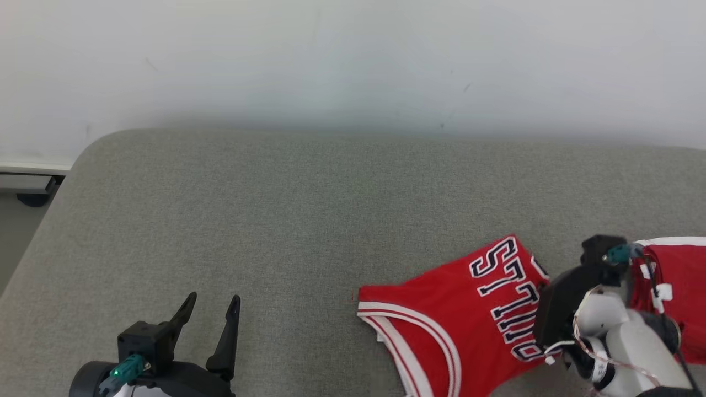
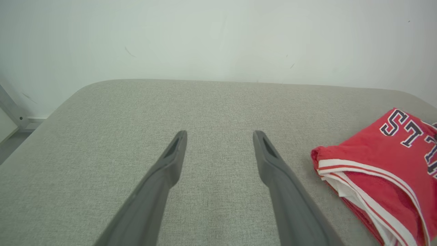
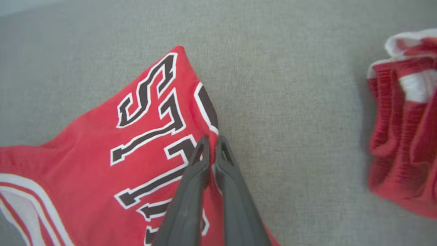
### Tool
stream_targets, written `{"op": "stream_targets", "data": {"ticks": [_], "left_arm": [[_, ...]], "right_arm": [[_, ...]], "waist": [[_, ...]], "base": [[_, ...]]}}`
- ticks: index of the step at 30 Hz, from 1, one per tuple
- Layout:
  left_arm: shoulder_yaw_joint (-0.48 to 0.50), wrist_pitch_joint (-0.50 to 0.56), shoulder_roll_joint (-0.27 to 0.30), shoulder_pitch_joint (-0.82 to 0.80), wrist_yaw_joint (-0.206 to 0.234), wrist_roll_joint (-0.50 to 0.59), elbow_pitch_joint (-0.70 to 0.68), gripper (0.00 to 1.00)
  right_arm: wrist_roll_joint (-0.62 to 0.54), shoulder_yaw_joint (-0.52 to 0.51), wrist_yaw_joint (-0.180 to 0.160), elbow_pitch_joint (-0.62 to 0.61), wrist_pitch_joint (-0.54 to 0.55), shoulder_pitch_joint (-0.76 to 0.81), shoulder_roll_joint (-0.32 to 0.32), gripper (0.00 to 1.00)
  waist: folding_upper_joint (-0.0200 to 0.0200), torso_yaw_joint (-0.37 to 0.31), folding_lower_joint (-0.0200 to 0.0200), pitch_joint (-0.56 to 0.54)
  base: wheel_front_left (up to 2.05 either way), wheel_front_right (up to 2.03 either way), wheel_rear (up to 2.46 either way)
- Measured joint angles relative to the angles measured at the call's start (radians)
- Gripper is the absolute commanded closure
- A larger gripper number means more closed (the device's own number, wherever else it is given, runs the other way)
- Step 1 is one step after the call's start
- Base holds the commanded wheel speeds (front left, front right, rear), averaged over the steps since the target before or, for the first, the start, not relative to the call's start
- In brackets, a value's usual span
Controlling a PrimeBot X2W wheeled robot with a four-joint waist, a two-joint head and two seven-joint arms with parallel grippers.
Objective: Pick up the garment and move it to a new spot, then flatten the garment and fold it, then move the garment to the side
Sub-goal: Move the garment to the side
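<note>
The garment (image 1: pixel 469 314) is a red jersey with white trim and dark letters. It lies folded on the grey cushioned surface (image 1: pixel 309 220) at the lower right. In the right wrist view my right gripper (image 3: pixel 211 140) is shut, pinching the right edge of the garment (image 3: pixel 85 153) beside the letters. In the head view that arm's wrist (image 1: pixel 601 309) covers the pinched spot. My left gripper (image 1: pixel 213 300) stands open at the lower left with nothing between its fingers. From the left wrist, the left gripper (image 2: pixel 220 135) is well to the left of the garment (image 2: pixel 382 153).
A second bunched red and white cloth (image 1: pixel 681 286) lies at the far right, apart from the jersey, and also appears from the right wrist (image 3: pixel 403 119). A pale wall (image 1: pixel 353 60) rises behind the surface. The surface's rounded left edge (image 1: pixel 33 259) drops to the floor.
</note>
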Motion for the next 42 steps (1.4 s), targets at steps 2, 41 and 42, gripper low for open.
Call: {"op": "stream_targets", "data": {"ticks": [2, 41, 42], "left_arm": [[0.002, -0.001, 0.001, 0.005, 0.000, 0.000, 0.000, 0.00], [0.008, 0.000, 0.007, 0.020, 0.001, -0.001, -0.032, 0.00], [0.008, 0.000, 0.007, 0.020, 0.001, -0.001, -0.033, 0.00]], "right_arm": [[-0.010, -0.007, 0.000, -0.024, -0.007, -0.033, -0.025, 1.00], [-0.161, -0.391, 0.000, -0.439, 0.083, -0.030, -0.116, 1.00], [-0.162, -0.399, 0.000, -0.446, 0.087, -0.030, -0.116, 1.00]], "waist": [[0.0000, -0.005, 0.0000, -0.005], [0.0000, -0.074, 0.0000, 0.020], [0.0000, -0.075, 0.0000, 0.021]], "base": [[0.00, 0.00, 0.00], [0.00, 0.00, 0.00], [0.00, 0.00, 0.00]]}}
